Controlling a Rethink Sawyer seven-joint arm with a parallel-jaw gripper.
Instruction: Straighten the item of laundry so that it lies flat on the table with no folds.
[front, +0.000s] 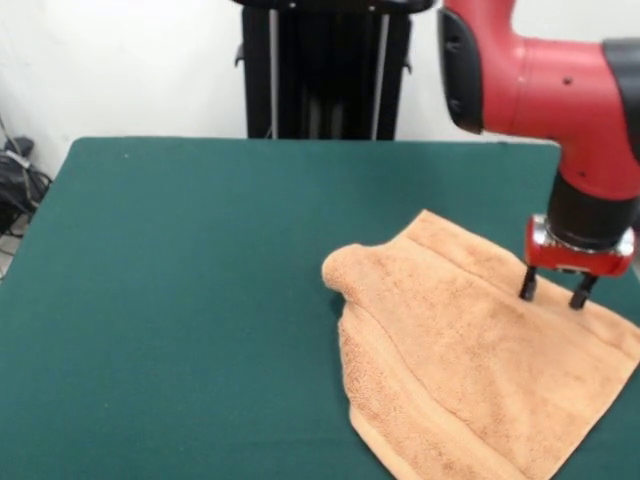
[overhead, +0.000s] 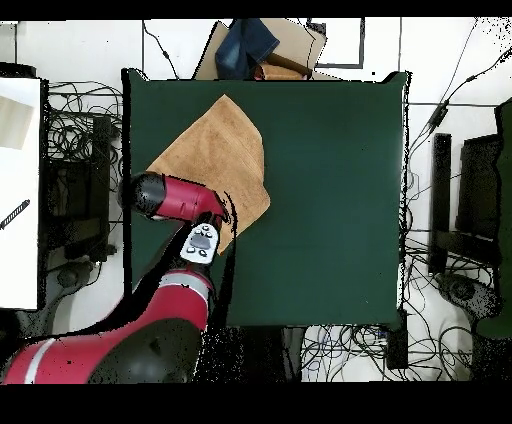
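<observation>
Orange-tan terry towel (front: 470, 370) lies on the green desk (front: 200, 300), its corner nearest the desk's middle folded over into a rumpled hump. Just above the towel's opposite side hangs the gripper (front: 553, 290), jaws apart, holding nothing.

This is a robot lab. A big red robot arm (front: 560, 90) stands at a green table (front: 200, 300). Lots of black wires (overhead: 75, 130) lie on the white floor (overhead: 440, 60) around it.
</observation>
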